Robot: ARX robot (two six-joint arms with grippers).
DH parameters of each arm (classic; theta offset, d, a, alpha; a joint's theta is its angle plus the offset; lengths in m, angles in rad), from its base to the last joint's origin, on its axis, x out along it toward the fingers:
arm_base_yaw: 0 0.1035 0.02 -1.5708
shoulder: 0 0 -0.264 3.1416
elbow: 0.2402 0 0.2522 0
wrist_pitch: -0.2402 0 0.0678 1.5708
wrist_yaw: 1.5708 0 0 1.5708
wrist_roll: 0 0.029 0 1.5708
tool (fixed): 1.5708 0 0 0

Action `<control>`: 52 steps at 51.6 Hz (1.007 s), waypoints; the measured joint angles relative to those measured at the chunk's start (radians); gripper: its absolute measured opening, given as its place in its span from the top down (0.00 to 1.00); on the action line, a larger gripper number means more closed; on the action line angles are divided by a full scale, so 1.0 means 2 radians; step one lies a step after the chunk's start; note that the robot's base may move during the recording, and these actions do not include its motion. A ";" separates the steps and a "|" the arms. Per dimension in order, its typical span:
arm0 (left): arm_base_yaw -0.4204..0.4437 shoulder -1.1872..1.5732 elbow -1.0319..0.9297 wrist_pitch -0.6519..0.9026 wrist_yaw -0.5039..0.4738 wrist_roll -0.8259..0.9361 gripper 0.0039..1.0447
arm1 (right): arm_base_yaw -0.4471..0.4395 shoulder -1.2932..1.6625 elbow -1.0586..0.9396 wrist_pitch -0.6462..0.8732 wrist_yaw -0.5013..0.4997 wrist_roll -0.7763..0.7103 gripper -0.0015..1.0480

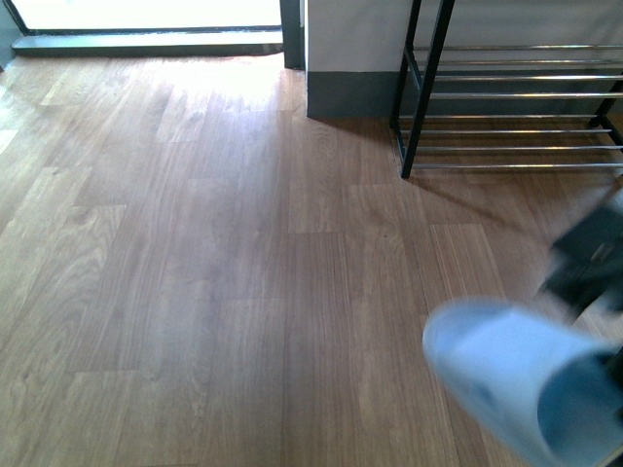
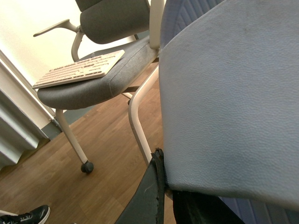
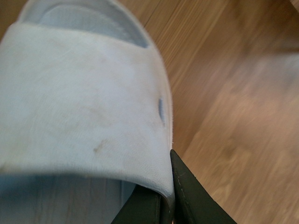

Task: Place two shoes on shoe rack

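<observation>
Shoe (image 1: 516,379): pale blue-white slide with a broad strap, motion-blurred, well apart from the rack. Shoe rack (image 1: 516,95): black frame, chrome rods, upright on the floor (image 1: 195,292) against the wall (image 1: 350,29).

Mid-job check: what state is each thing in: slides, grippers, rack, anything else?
Right slide: in the air, blurred.
Left slide: held close to the left wrist camera.
Right gripper: shut on right slide's strap.
Left gripper: seems shut on left slide.
Rack: upright, no shoes on rods in view.
Keyboard: lying on chair seat.
</observation>
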 joint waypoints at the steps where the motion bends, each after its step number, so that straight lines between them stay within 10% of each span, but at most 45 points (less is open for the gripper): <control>1: 0.000 0.000 0.000 0.000 0.000 0.000 0.98 | 0.006 -0.061 0.010 -0.038 0.003 0.001 0.98; 20: 0.000 0.000 0.000 0.000 0.001 0.000 0.98 | 0.134 -0.444 0.140 -0.326 0.099 0.035 0.98; 52: 0.000 0.000 0.000 0.000 -0.001 0.000 0.98 | 0.137 -0.452 0.147 -0.325 0.102 0.035 0.98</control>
